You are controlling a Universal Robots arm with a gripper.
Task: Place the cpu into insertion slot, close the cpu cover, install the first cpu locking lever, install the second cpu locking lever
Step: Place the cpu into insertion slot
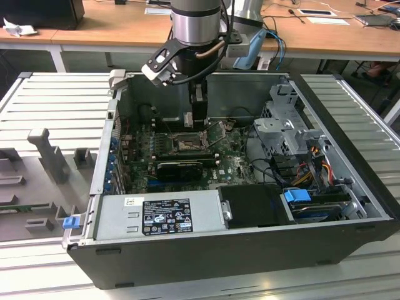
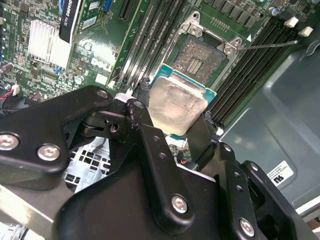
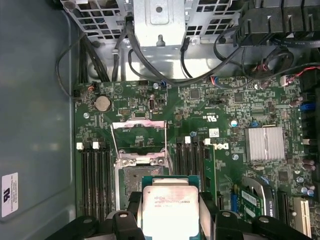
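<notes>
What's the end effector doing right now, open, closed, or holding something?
End effector: closed on the cpu, which sits between its fingers and is not yet seated in the insertion slot.

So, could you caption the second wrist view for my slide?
The gripper holds the chip close to the open socket.

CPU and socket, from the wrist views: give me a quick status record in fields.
gripper: shut on the cpu, inside the open computer case
cpu: held above the motherboard, not seated
insertion slot: empty, contacts exposed
cpu cover: swung open
locking lever: unlatched, standing away from the slot
</notes>
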